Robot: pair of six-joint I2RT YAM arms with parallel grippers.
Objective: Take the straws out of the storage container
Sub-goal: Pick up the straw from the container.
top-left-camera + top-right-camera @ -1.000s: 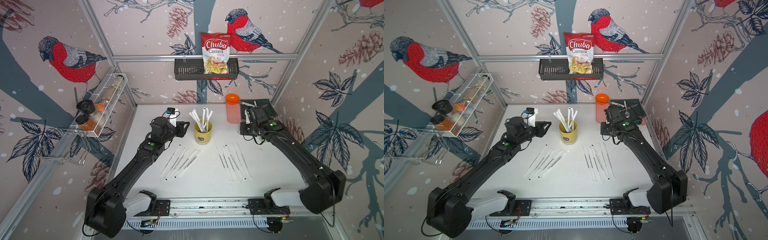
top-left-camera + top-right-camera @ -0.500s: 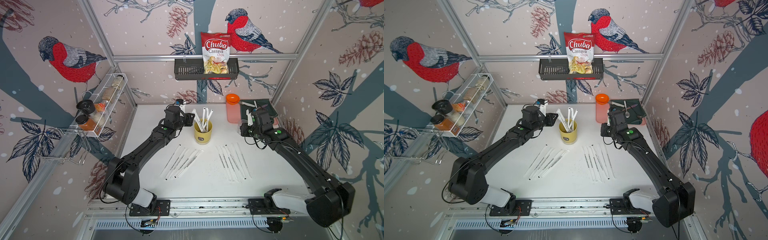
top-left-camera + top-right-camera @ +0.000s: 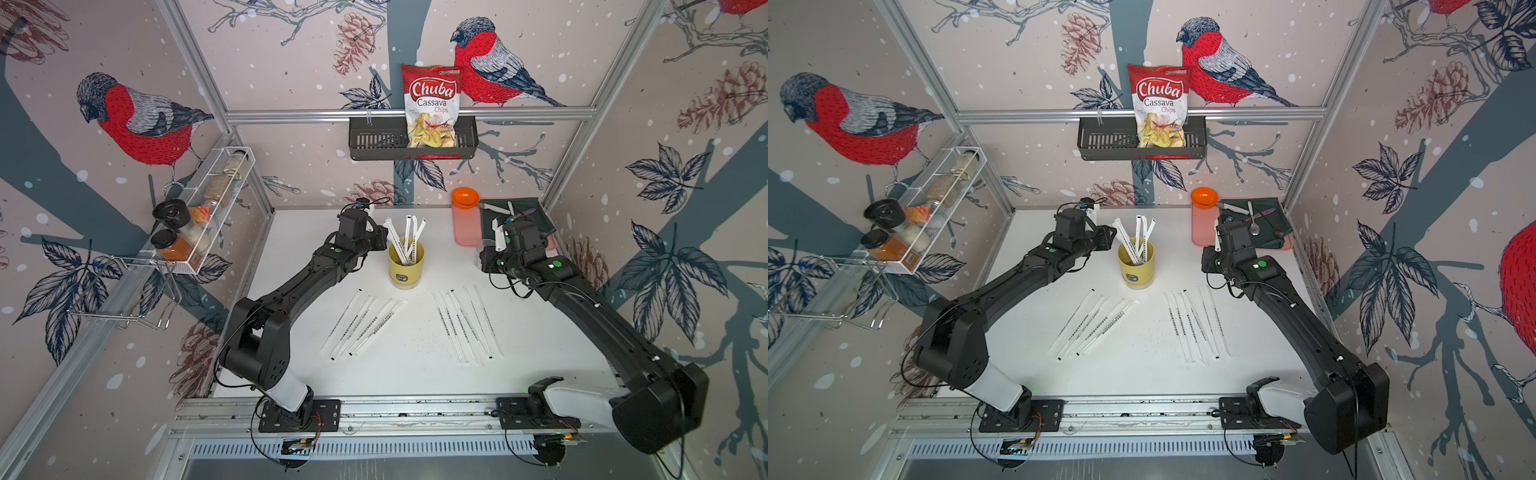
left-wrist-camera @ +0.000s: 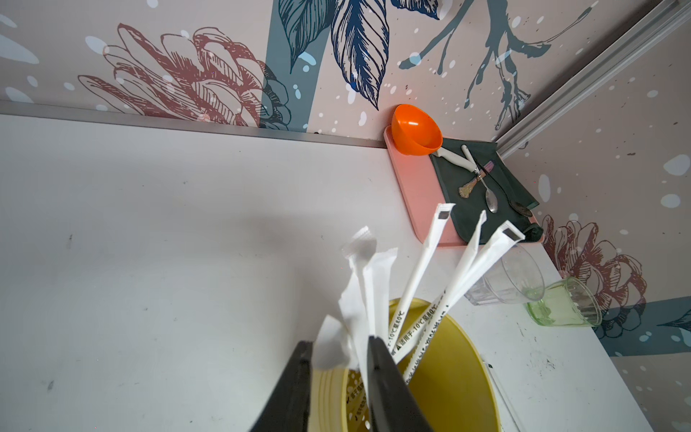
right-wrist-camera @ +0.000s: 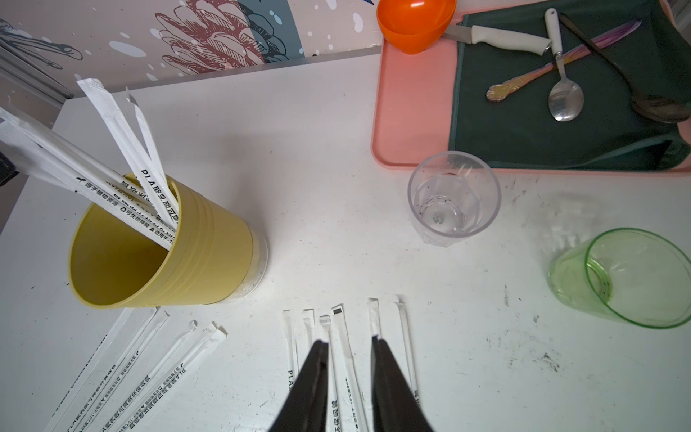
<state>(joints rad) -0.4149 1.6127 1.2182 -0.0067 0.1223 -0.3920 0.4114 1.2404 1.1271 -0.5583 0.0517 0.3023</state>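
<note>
Your left gripper [image 4: 337,342] jaws look still part open at tops of straws [image 4: 418,269] (tight view), set for straight lift out of storage container [image 3: 406,266], mid-frame. Right gripper [image 5: 349,341] jaws apart, empty, parked over ones laid on surface [image 3: 415,374].

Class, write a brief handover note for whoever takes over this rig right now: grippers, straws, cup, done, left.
Left gripper: jaws around the tops of straws standing in the yellow cup; not yet closed.
Right gripper: open, empty, over laid-out straws.
Done: one group and another lie flat on the table, in front of the cup.
Left: pull out the several in the cup.
</note>
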